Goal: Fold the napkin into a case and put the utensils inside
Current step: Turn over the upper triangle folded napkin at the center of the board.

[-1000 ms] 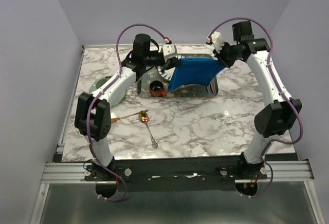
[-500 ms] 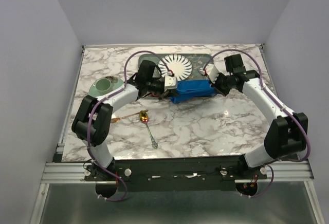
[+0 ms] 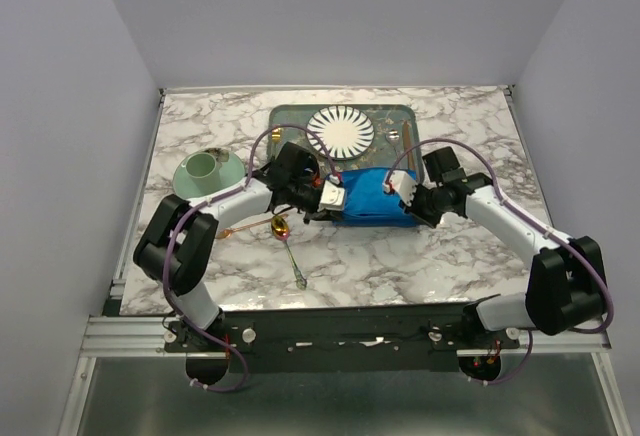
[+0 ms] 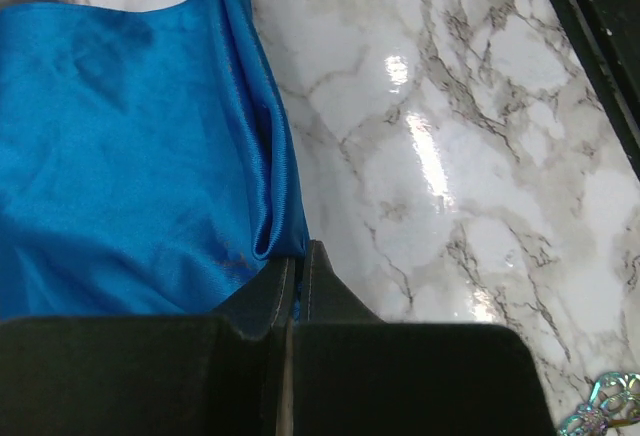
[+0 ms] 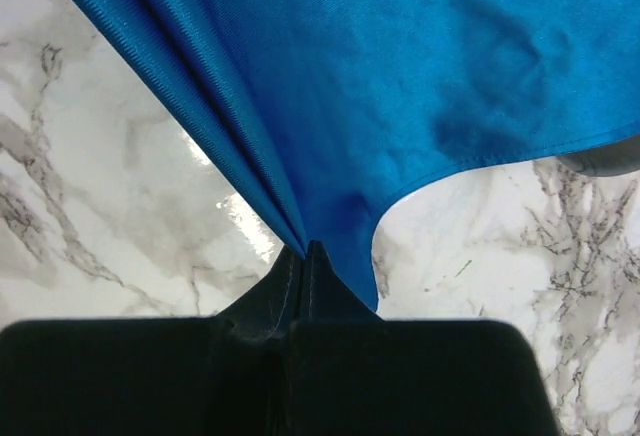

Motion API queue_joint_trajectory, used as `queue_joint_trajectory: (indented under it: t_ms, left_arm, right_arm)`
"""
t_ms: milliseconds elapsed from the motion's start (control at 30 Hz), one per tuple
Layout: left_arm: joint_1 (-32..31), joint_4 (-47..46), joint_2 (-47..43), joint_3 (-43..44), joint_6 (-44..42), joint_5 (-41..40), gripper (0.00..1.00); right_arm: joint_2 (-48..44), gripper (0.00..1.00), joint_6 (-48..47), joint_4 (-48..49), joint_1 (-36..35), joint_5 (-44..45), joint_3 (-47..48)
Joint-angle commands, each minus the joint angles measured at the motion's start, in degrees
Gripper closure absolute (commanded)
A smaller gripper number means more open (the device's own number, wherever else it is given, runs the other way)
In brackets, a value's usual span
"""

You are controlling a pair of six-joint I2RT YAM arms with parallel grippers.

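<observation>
Table: white-grey marble table [image 3: 430, 251] boxed in by plain lavender walls; arm bases along the bottom edge of the top view.
Napkin: bright blue napkin [image 3: 372, 199] sits bunched at frame centre in the top view, just below the tray, stretched between the two pincers.
Napkin close-up: in the left wrist view the cloth [image 4: 120, 156] fills the upper left, its edge folded into a ridge running down to the fingertips. In the right wrist view [image 5: 400, 76] it fills the top and pleats down to a point at the tips.
Left pincer: left pincer [image 3: 343, 204] clenched on the napkin's left end; wrist view shows the tips [image 4: 297, 256] pressed together with cloth pinched between.
Right pincer: right pincer [image 3: 408, 206] clenched on the napkin's right end; tips [image 5: 304, 254] closed on the gathered corner.
Fork: copper-pink fork [image 3: 243, 228] flat on the table, left of centre, well apart from the napkin.
Spoon: spoon [image 3: 283, 228] with its gold bowl beside the fork's end, thin handle pointing toward the bottom of the frame; its iridescent handle tip [image 4: 603, 414] shows at lower right of the left wrist view.
Tray: grey-green tray [image 3: 290, 116] at upper centre.
Plate: striped white plate [image 3: 341, 131] on the tray.
Cup: pale green cup [image 3: 203, 166] on a matching saucer [image 3: 187, 182], left of the tray.
</observation>
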State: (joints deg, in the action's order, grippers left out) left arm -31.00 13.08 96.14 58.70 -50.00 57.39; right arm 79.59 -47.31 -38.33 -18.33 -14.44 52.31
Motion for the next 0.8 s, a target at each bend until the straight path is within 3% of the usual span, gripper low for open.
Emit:
queue_joint_trajectory:
  t_ms: [0,767]
  left_arm:
    - [-0.99,10.38,-4.02,-3.67,-8.7,-2.28,1.0]
    - [-8.37,18.3,-7.28,-5.43,-17.06,-9.22,1.0]
  right_arm:
    - [-2.16,0.99,-1.03,-4.38,-1.18,7.15,-3.97]
    - [-3.56,0.99,1.43,-7.64,-7.95,6.35,-11.09]
